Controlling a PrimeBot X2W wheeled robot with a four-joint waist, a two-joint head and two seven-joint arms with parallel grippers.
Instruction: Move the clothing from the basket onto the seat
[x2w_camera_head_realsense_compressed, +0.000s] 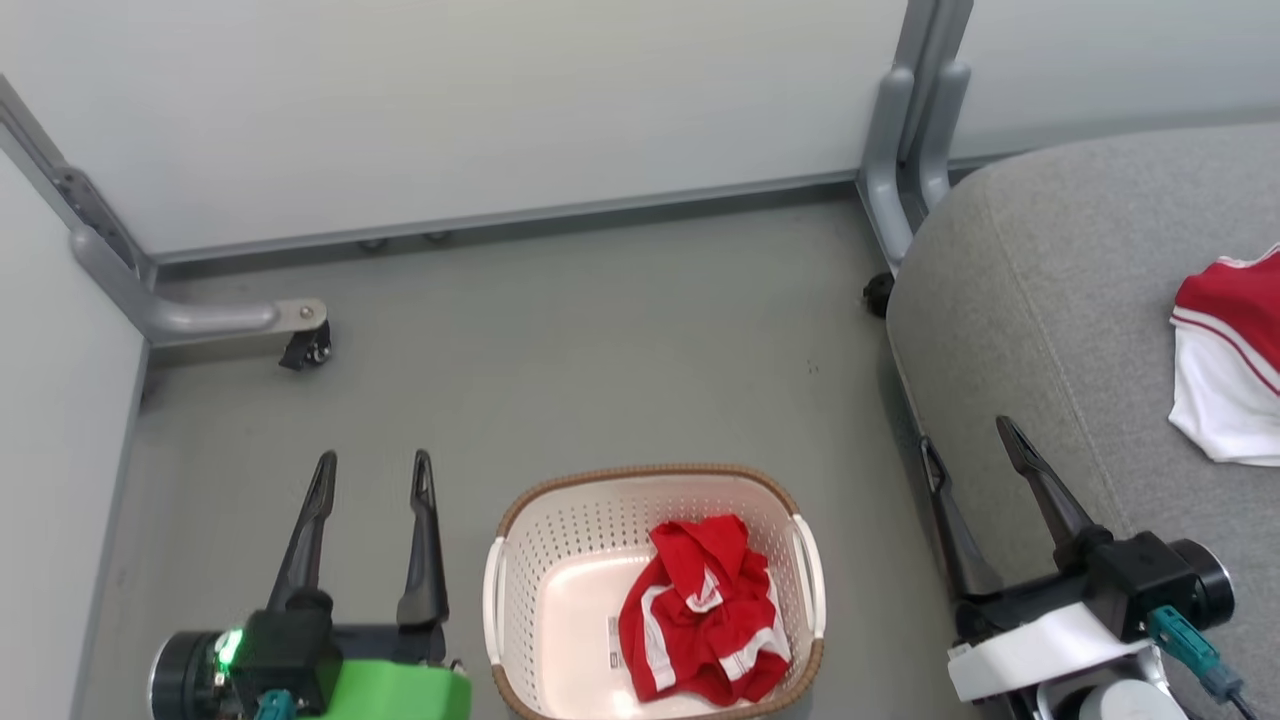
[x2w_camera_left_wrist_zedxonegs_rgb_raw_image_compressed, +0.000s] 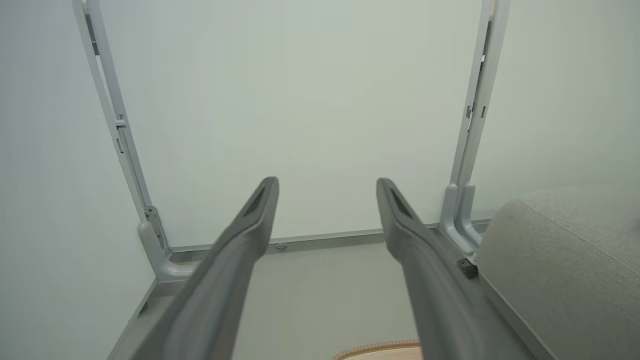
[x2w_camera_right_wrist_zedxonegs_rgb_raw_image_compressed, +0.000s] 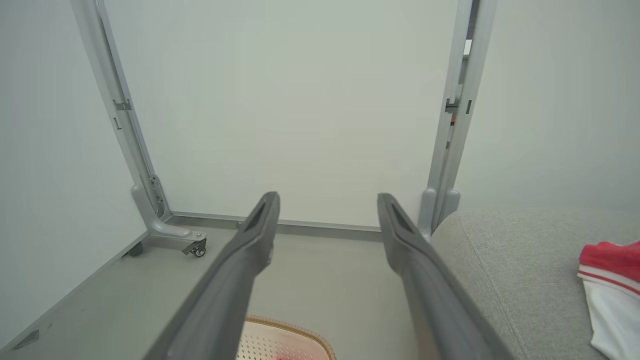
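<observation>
Pale white partition panels (x2w_camera_head_realsense_compressed: 500, 100) on grey metal frames fill the top of the head view, and a grey floor (x2w_camera_head_realsense_compressed: 600, 350) spreads below them. The large grey fabric-upholstered seat (x2w_camera_head_realsense_compressed: 1020, 300) takes the right side of that frame, its rounded corner toward the upper middle.

At the bottom centre, on the floor, stands the oval cream-white perforated plastic basket (x2w_camera_head_realsense_compressed: 560, 540) with its brown woven-look rim, well apart from the seat's edge.

The left gripper (x2w_camera_head_realsense_compressed: 373, 462) sits at the lower left, just beside the basket, its jaws spread and holding nothing. The right gripper (x2w_camera_head_realsense_compressed: 966, 436) sits at the lower right, over the seat's near edge, its jaws likewise spread and empty.

We see a crumpled red garment with white stripe trim (x2w_camera_head_realsense_compressed: 700, 620) lying inside the basket, toward its right side. A second red and white garment (x2w_camera_head_realsense_compressed: 1225, 350) lies on the seat at the right edge of the frame. A small paper label (x2w_camera_head_realsense_compressed: 613, 640) shows on the basket's bottom, just left of the crumpled garment.
</observation>
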